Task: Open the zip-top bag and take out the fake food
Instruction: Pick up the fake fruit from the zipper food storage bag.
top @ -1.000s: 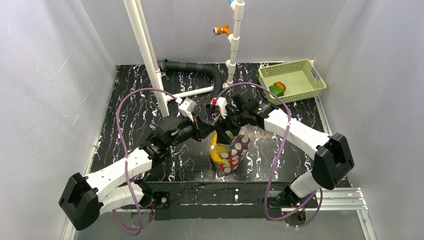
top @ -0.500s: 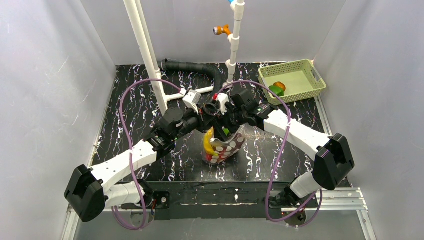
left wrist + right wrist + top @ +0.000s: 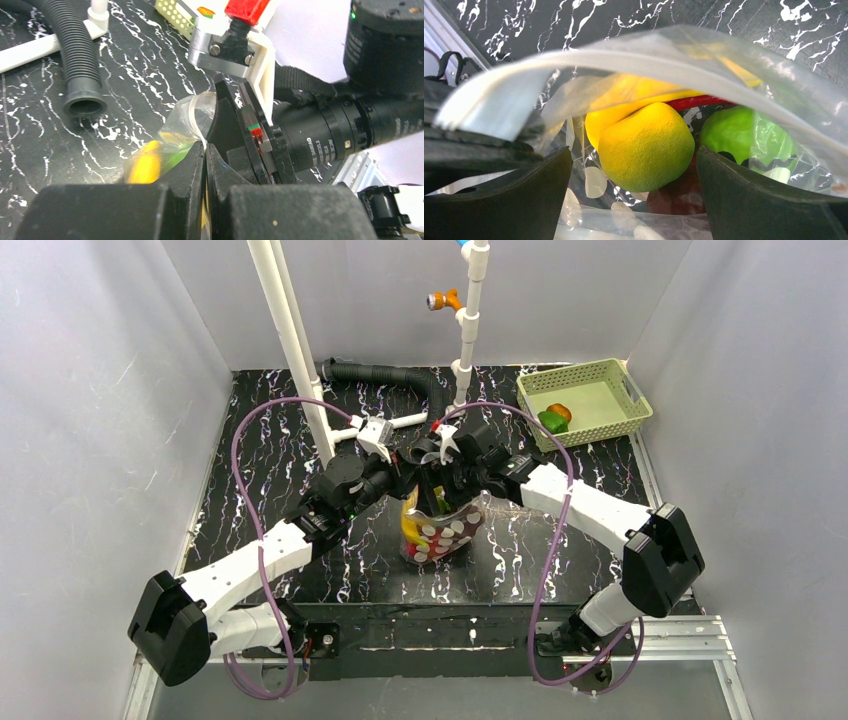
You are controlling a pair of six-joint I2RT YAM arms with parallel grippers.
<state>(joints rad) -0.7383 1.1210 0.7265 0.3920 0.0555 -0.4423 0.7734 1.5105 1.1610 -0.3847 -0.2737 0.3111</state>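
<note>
The zip-top bag (image 3: 441,531) stands mouth-up at table ctr in the top view, w/ fake food inside.

The left gripper (image 3: 205,148) is clamped tight on the bag's rim film at the 9 o'clock side of the mouth and holds it up.

The right gripper (image 3: 634,167) is spread wide w/ nothing held. Its 2 fingers are down in the mouth, astride the lemon (image 3: 646,145).

Round the lemon:
- a green piece (image 3: 736,132) at 3 o'clock, touching it or nearly so
- a red chili (image 3: 704,101) at 1 o'clock
- more yellow behind

Step in hand, as I judge it: take the lemon out.
- Sink the right fingers a bit so the pads meet its widest part, then close.
- The zip strip arches across the wrist view above the fingers, so lift straight up through the gap and don't drag sideways.
- Watch for film caught btw pad and fruit.
- The left grip should stay put as the anchor, or the bag may ride up w/ the fruit.

The green basket (image 3: 575,370) sits at 2 o'clock from the bag, well apart, w/ 2 pieces in it. A corrugated hose (image 3: 75,50) lies at approx. 12 o'clock.

Writing:
- The bag shows only pale dots, no brand.
- There is small white lettering (image 3: 314,145) on the right arm's black barrel in the left wrist view. It's too fine to read.
</note>
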